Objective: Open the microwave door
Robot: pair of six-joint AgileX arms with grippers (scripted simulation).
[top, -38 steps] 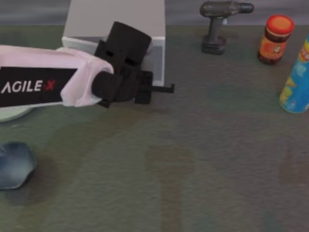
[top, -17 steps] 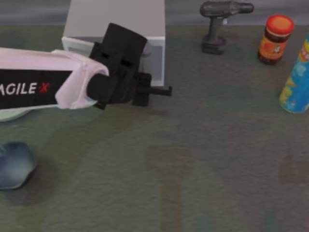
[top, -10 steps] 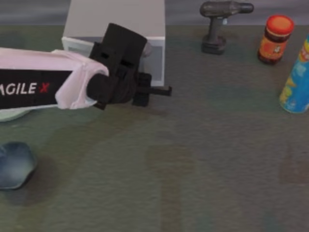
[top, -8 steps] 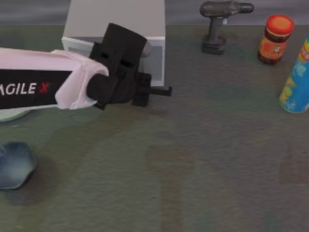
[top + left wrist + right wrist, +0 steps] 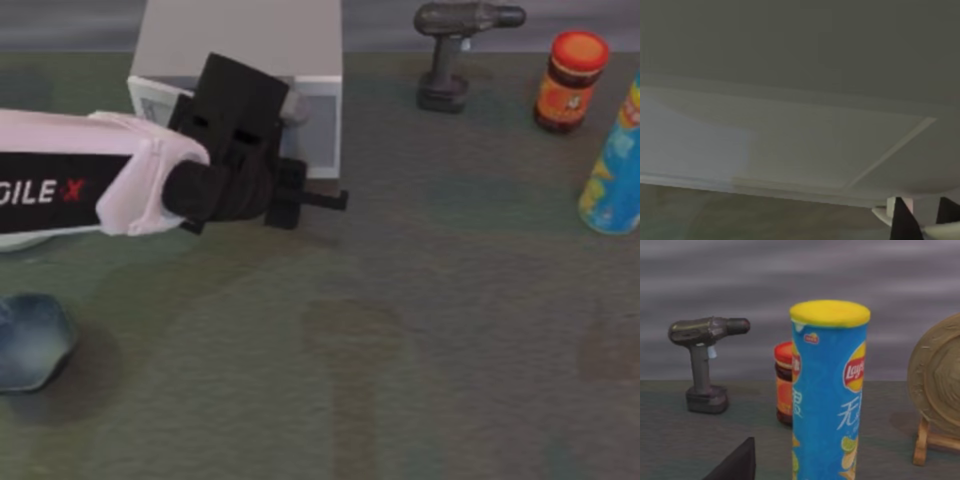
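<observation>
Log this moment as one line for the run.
left gripper: at silver-grey microwave front, by its translucent-window door | door: slightly ajar | right arm: out of top view

Silver-grey microwave (image 5: 240, 40), blue-yellow crisp can (image 5: 829, 390)

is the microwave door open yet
Barely ajar: the microwave door stands slightly off the microwave, beside the left gripper.

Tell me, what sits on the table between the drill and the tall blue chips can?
In the top view, a red-lidded jar stands between the drill and the chips can, apart from both. The right wrist view shows it partly behind the can.
</observation>
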